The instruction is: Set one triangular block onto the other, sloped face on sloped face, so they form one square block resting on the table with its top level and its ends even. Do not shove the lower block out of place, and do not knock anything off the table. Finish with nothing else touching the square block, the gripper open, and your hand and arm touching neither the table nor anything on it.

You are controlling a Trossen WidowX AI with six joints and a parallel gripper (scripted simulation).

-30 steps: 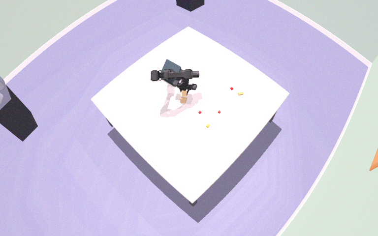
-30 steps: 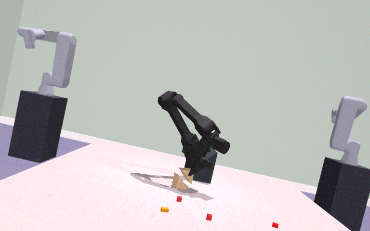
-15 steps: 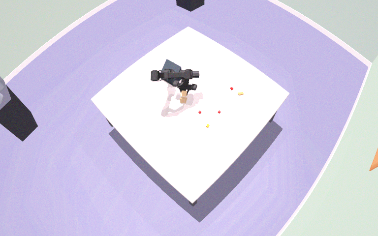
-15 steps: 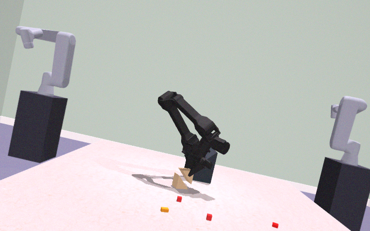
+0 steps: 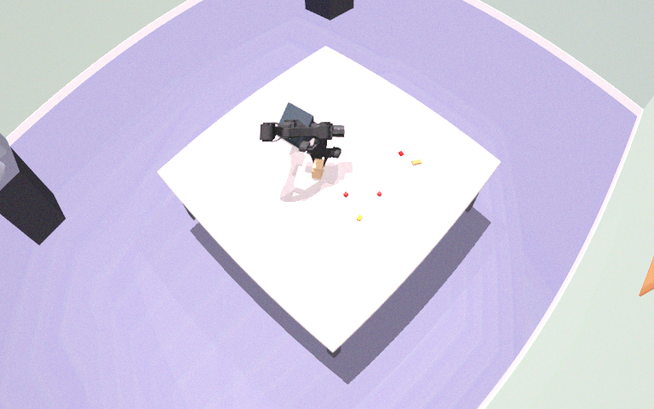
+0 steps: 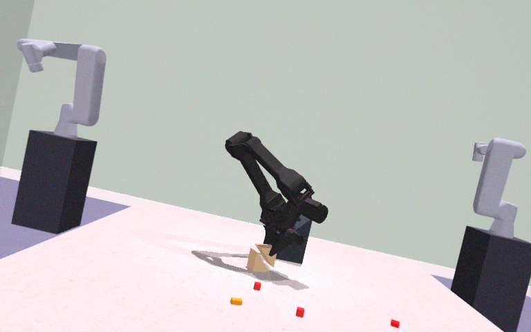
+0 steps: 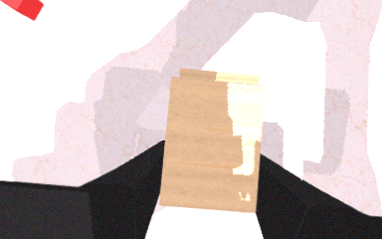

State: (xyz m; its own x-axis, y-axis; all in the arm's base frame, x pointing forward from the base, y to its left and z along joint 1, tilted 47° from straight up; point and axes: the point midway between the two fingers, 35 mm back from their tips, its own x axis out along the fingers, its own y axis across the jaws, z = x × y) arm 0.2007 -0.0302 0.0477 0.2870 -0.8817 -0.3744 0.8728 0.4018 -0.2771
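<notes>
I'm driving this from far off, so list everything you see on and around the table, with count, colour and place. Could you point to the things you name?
Held triangular block [image 5: 318, 163] [image 6: 268, 253] [image 7: 211, 149]: one, tan, between the fingers
Lower triangular block [image 5: 317, 173] [image 6: 257, 262]: one, tan, on the table
Small cubes: three, red, on the table
Small blocks: two, yellow-orange, on the table
Table [image 5: 270, 231] [image 6: 117, 281]: one, whitish, under the arm
Background arms: two, pale grey, on dark pedestals
Gripper [image 5: 318, 161] [image 6: 267, 252] [image 7: 211, 169]: one, black, shut on the held block

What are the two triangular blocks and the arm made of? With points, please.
Blocks, one held [image 5: 318, 163] [image 6: 267, 252] [image 7: 211, 144], one on the table [image 5: 317, 173] [image 6: 257, 262]: probably bare wood, matte; tan, with faint grain-like streaks on the held one.

Arm [image 5: 303, 131] [image 6: 269, 158]: perhaps black plastic or painted metal, fairly dull, with only soft highlights; the look doesn't settle which.
</notes>
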